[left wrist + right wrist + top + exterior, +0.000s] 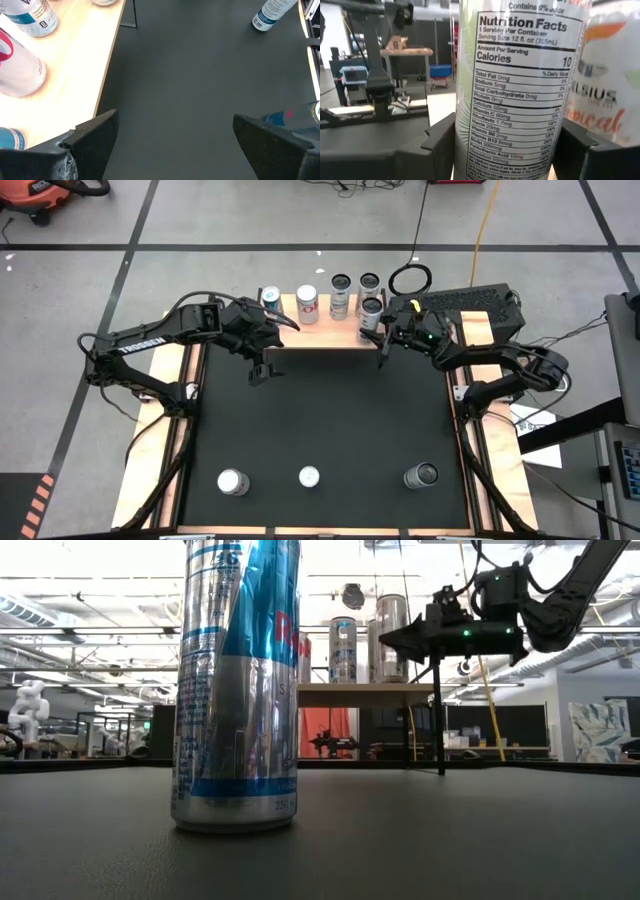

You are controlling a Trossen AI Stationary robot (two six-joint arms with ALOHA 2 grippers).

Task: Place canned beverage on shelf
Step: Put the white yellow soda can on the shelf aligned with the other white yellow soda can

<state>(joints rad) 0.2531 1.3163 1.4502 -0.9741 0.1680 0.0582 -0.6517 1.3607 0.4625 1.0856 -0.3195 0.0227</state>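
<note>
Right wrist view: the can (520,90) stands between the right gripper (510,145) fingers, which clasp it on the shelf (320,330) toward its 3 o'clock end, beside another can (610,80). Judged best: release squarely, then retreat without brushing neighbours. Left gripper (170,145) hangs wide open at 9 o'clock.

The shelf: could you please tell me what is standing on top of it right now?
Five cans stand on the shelf; the rightmost can sits between the right gripper's fingers. The left gripper hangs open off its front edge. The arms hide part of the top.
</note>
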